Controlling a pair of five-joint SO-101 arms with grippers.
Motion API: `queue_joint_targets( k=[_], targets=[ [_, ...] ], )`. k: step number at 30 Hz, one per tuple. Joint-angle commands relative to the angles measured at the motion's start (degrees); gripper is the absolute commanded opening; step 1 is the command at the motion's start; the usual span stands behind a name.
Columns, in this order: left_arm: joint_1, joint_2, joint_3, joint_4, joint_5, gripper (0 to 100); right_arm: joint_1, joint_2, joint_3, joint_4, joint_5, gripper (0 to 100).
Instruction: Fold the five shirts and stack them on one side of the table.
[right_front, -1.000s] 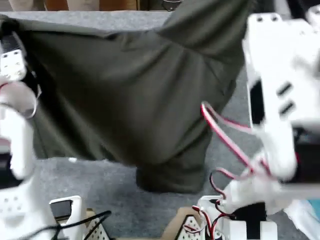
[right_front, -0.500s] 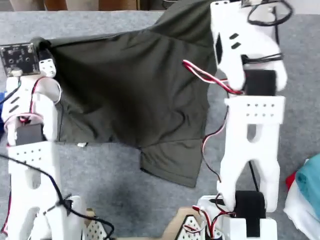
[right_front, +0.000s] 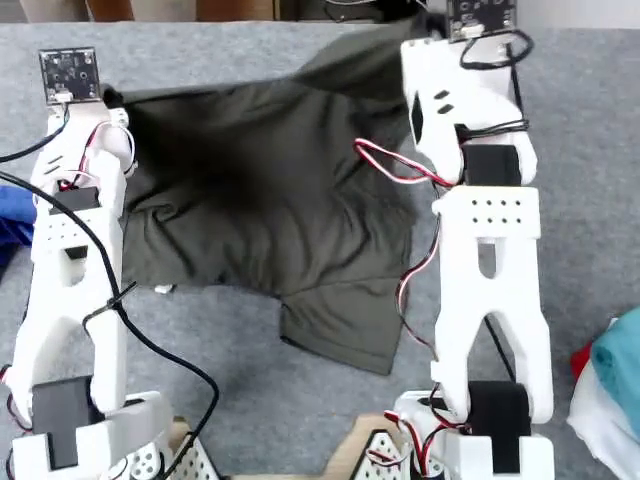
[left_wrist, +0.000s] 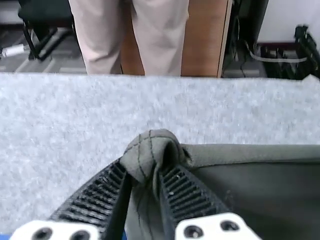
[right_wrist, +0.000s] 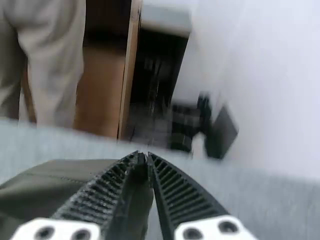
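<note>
A dark olive shirt (right_front: 260, 220) lies spread over the grey table (right_front: 230, 400), rumpled, one sleeve pointing toward the near edge. My left gripper (left_wrist: 147, 172) is shut on a bunched corner of the shirt (left_wrist: 150, 150) at the far left of the table. My right gripper (right_wrist: 145, 167) is shut on another edge of the same shirt (right_wrist: 45, 185), at the far side near the table's back edge. In the high view the left arm (right_front: 75, 200) and right arm (right_front: 480, 200) stretch out over either side of the cloth.
Folded clothes, teal and white with a red bit (right_front: 615, 385), sit at the table's right edge. A blue cloth (right_front: 12, 225) shows at the left edge. Past the far edge (left_wrist: 160, 75) stand a person's legs and a wooden panel.
Both arms have come down toward the table, carrying the shirt's corners. The cloth, which hung lifted, now lies lower and flatter on the table.
</note>
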Motion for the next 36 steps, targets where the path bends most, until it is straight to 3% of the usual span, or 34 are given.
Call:
queue_joint_targets(
  k=[1, 17, 21, 26, 32, 36],
  targets=[
    [-0.1, -0.1, -3.2, 5.6, -0.2, 2, -0.6, -1.5, -3.6, 8.6, 0.0, 0.5],
    [1.0, -0.7, -4.1, 33.2, 1.2, 2, -1.6, -1.5, -13.1, 48.2, 0.4, 0.5],
    [0.8, -0.7, -8.2, 43.0, 6.0, 2, -1.6, -1.5, -13.3, 56.2, 0.5, 0.5],
    [2.7, -0.7, -11.4, 56.0, 6.3, 2, -1.6, -2.7, -13.1, 64.2, 2.3, 0.5],
    [2.4, -0.2, -11.1, 59.5, 6.5, 2, -3.9, -12.4, -10.9, 69.5, 5.5, 0.5],
    [2.4, -0.6, -11.1, 60.3, 6.6, 2, -7.7, -20.4, 0.0, 69.4, 5.5, 0.5]
  ],
)
